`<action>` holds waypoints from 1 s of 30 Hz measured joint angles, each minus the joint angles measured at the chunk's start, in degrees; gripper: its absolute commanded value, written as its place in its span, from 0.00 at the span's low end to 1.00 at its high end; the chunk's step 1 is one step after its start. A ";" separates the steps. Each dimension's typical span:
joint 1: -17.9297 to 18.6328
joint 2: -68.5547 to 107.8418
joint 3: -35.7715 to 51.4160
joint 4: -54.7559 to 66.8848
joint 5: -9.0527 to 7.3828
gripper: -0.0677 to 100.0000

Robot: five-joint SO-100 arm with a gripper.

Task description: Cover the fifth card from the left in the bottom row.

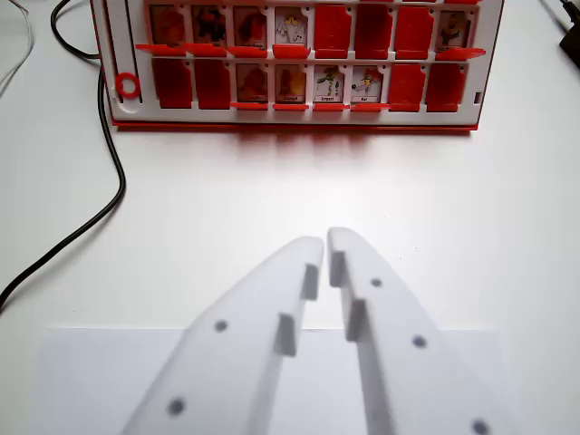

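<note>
Fingers hovering short of the board

The gripper (325,243) has its fingers nearly together, empty; the fifth bottom-row card (329,85) stands uncovered at twelve o'clock on the game board (294,116), across the white worktop (272,190).

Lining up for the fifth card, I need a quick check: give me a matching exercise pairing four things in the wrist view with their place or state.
1. fifth bottom-row card
2. seventh bottom-row slot
3. black cable
4. hand

A. red, face hidden
B. wrist view's left, on the table
C. face showing
D. short of the board, holding nothing

Pairs: 1-C, 2-A, 3-B, 4-D.
</note>
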 measured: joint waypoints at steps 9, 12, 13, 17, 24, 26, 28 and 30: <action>-0.62 0.00 0.00 0.00 -0.35 0.00; -0.44 0.00 0.00 0.00 -0.35 0.00; -0.44 0.00 0.00 0.00 -0.35 0.00; -0.44 0.00 0.00 0.00 -0.35 0.00; -0.44 0.00 0.00 0.00 -0.35 0.00; -0.44 0.00 0.00 0.00 -0.35 0.00; -0.44 0.00 0.00 0.00 -0.35 0.00; -0.44 0.00 0.00 0.00 -0.35 0.00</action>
